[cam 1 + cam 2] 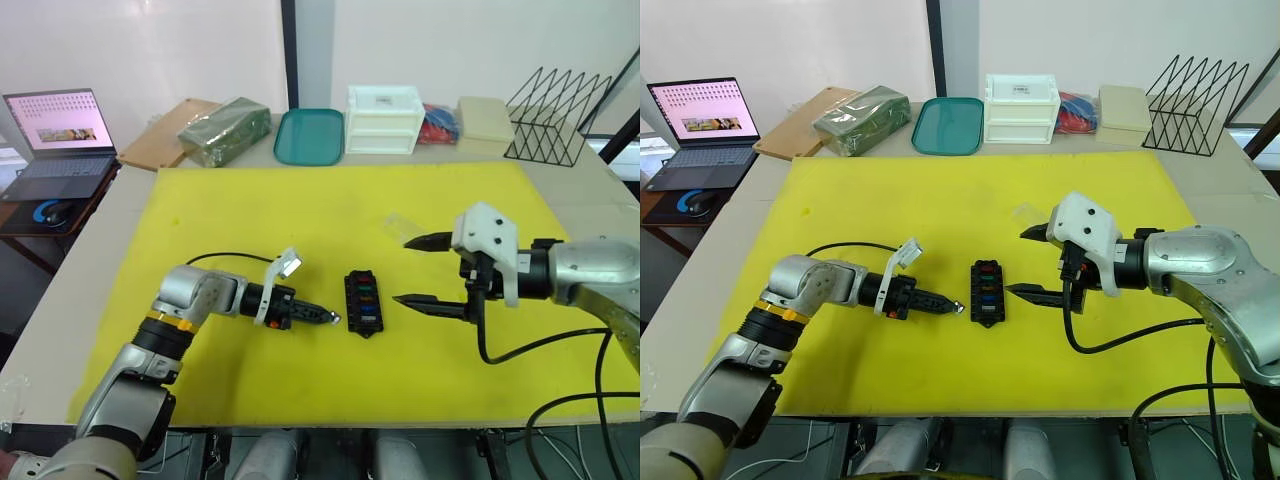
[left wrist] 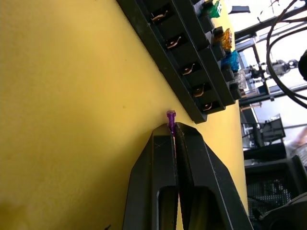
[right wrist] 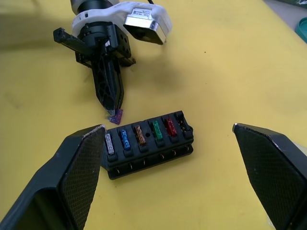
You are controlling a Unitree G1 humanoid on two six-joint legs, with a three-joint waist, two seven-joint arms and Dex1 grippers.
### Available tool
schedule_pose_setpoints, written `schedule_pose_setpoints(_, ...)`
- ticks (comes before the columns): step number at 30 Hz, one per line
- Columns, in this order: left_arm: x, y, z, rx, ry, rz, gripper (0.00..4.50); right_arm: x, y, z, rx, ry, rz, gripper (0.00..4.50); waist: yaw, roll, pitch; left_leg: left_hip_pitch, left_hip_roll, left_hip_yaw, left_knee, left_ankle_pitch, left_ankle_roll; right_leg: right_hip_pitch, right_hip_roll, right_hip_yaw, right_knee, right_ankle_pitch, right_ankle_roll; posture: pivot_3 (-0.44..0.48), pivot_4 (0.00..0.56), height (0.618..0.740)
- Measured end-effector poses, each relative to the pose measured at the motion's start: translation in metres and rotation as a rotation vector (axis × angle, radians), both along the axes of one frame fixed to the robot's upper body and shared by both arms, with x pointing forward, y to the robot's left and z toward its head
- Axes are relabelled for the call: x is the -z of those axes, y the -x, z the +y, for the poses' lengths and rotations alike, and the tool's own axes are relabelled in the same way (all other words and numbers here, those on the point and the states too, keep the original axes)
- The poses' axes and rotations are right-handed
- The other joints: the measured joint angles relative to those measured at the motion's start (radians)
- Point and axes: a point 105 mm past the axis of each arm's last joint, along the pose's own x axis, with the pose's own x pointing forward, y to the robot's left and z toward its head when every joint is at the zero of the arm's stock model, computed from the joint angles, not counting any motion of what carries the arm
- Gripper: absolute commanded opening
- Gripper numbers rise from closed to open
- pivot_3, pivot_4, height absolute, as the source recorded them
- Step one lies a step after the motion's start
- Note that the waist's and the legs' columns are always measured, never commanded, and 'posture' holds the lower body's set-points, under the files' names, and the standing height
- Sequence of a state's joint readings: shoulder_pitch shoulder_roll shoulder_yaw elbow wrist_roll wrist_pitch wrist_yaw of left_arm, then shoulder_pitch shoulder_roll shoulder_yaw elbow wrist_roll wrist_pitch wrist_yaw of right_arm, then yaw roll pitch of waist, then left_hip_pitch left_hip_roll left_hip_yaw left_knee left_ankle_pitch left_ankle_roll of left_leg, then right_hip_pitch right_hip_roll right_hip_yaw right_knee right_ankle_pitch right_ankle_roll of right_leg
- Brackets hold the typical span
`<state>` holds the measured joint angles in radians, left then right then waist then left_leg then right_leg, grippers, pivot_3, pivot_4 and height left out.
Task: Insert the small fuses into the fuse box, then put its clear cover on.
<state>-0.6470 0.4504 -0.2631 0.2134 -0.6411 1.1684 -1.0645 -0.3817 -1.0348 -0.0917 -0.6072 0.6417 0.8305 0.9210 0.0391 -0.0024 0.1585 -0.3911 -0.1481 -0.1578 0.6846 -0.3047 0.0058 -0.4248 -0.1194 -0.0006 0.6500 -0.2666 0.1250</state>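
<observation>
Now, fuse box: the black fuse box [image 1: 363,303] lies on the yellow mat [image 1: 300,210], near the mat's middle and a little toward its front edge, between the two grippers.
Fuses in box: one row holds five fuses [image 3: 139,135] side by side, grey, blue, amber, green and red; the other row's slots stand empty with their metal clips showing.
Purple fuse: the purple fuse [image 2: 171,116] pokes out from the tips of the left gripper, just beside the box's long side and not in a slot.
Left gripper: the left gripper [image 1: 330,318] lies low over the mat, pointing at the box, its fingers pressed together and pinching the purple fuse.
Right gripper: the right gripper [image 1: 418,270] sits on the box's other side, its fingers spread wide with nothing between them; the lower fingertip [image 1: 404,299] is near the box but apart from it.
Cover: the clear cover [image 1: 398,225] lies on the mat behind the right gripper's upper finger, well apart from the box.
Desk's back edge: a laptop [image 1: 58,140] sits off the desk's left corner on a side table; then come a green bundle [image 1: 224,130], a teal tray [image 1: 310,135], a white drawer unit [image 1: 384,119] and a black wire rack [image 1: 555,115].
</observation>
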Motion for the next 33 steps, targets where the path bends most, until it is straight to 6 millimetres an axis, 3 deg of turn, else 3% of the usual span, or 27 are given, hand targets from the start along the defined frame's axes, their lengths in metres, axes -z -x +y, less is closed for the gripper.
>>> schedule_pose_setpoints(6, -0.015, -0.007, 0.010, -0.057, 0.103, -0.074, 0.05, -0.002, 0.000, 0.001, -0.002, -0.002, 0.003, 4.50, -0.002, 0.000, 0.000, 0.000, 0.001, 0.000, -0.001, 0.000, 0.000, -0.001, 0.000, 0.000, 0.000, 0.000, 0.000, 0.000, 0.150, 0.740)
schedule_pose_setpoints(12, -0.090, -0.005, 0.032, -0.105, 0.355, -0.517, 0.05, -0.008, -0.005, 0.001, 0.056, -0.079, 0.150, 4.50, -0.004, 0.000, 0.000, -0.001, 0.001, 0.001, -0.002, 0.000, 0.000, -0.002, 0.000, 0.001, -0.001, 0.000, 0.000, 0.000, 0.150, 0.740)
schedule_pose_setpoints(19, -0.115, 0.018, 0.020, -0.002, 0.379, -0.731, 0.05, -0.035, -0.004, 0.027, -0.025, -0.225, 0.275, 4.50, -0.001, 0.000, 0.001, -0.001, 0.001, 0.001, -0.002, 0.000, 0.000, -0.002, 0.000, 0.000, -0.002, 0.000, 0.000, 0.000, 0.150, 0.740)
schedule_pose_setpoints(22, -0.115, 0.024, 0.010, 0.053, 0.354, -0.781, 0.00, -0.048, 0.003, 0.046, -0.116, -0.272, 0.300, 3.88, -0.002, 0.000, 0.001, -0.001, 0.001, 0.001, -0.002, 0.000, 0.000, -0.002, 0.000, 0.000, -0.001, 0.000, 0.000, 0.000, 0.150, 0.740)
schedule_pose_setpoints(27, -0.115, 0.026, 0.007, 0.061, 0.353, -0.795, 0.00, -0.046, 0.000, 0.052, -0.105, -0.268, 0.336, 2.19, 0.000, 0.000, 0.001, -0.001, 0.001, 0.001, -0.002, 0.000, 0.000, -0.002, 0.000, 0.000, -0.001, 0.000, 0.000, 0.000, 0.150, 0.740)
schedule_pose_setpoints(33, -0.117, 0.025, 0.009, 0.059, 0.345, -0.812, 0.00, -0.039, 0.002, 0.056, -0.110, -0.234, 0.372, 2.19, -0.003, 0.000, 0.001, -0.001, 0.001, 0.001, -0.002, 0.000, 0.000, -0.002, 0.001, 0.000, -0.001, 0.000, 0.000, 0.000, 0.150, 0.740)
